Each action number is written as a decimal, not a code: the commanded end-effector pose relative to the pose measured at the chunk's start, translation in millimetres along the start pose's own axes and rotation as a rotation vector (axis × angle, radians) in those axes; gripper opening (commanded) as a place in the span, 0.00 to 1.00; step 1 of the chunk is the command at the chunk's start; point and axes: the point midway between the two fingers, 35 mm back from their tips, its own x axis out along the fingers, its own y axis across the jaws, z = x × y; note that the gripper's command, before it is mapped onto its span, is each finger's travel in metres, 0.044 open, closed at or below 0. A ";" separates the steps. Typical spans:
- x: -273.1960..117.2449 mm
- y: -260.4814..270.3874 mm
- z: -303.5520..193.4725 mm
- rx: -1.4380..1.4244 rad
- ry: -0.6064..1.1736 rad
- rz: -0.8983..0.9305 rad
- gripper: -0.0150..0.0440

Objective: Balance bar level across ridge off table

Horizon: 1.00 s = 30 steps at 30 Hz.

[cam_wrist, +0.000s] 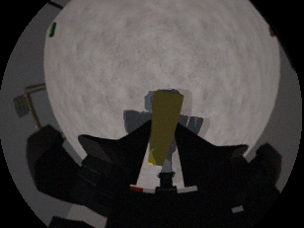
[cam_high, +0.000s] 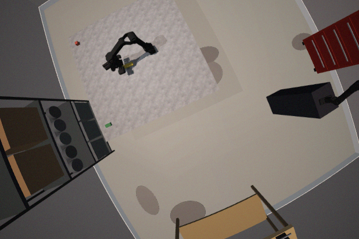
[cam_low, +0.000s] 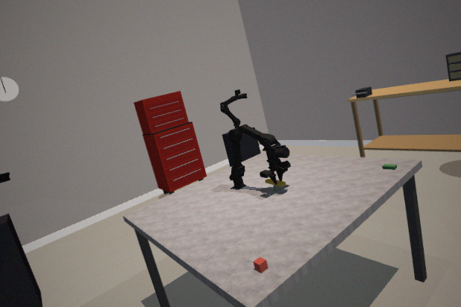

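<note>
The yellow bar [cam_high: 128, 65] [cam_low: 281, 183] [cam_wrist: 167, 110] is grasped by the pincer [cam_high: 125, 65] [cam_low: 278, 182] [cam_wrist: 163, 122], its two fingers being set against the bar's long sides. The bar is held low over the table [cam_high: 162, 91] [cam_low: 317, 203] [cam_wrist: 114, 58], with one end extended beyond the fingertips and the other reaching back between the fingers, as is seen in the wrist view. The ridge cannot be made out with confidence, since the area under the bar is darkened by shadow and partly covered by the pincer; whether the bar is touching the ridge or is truly level cannot, in fairness, be told. The black arm [cam_high: 131, 37] [cam_low: 257, 133] is bent in an arch, and the pincer is pointed down toward the table. The bar has not been let go. A small red cube [cam_high: 77, 43] [cam_low: 260, 264] is placed near one corner of the table, and a small green block [cam_high: 108, 125] [cam_low: 389, 166] [cam_wrist: 52, 30] is laid near another corner, both well apart from the bar. Beyond the table, a red drawer cabinet [cam_high: 334, 48] [cam_low: 175, 147] and a wooden workbench [cam_high: 223, 216] [cam_low: 410, 89] are seen standing on the floor
</note>
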 end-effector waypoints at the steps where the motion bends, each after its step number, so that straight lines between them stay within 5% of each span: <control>1: 0.0 0.0 0.0 0.000 0.000 0.000 0.34; 6: 0.0 0.0 0.0 0.000 0.000 0.000 0.54; 30: 0.0 0.0 0.0 0.000 0.000 0.000 0.54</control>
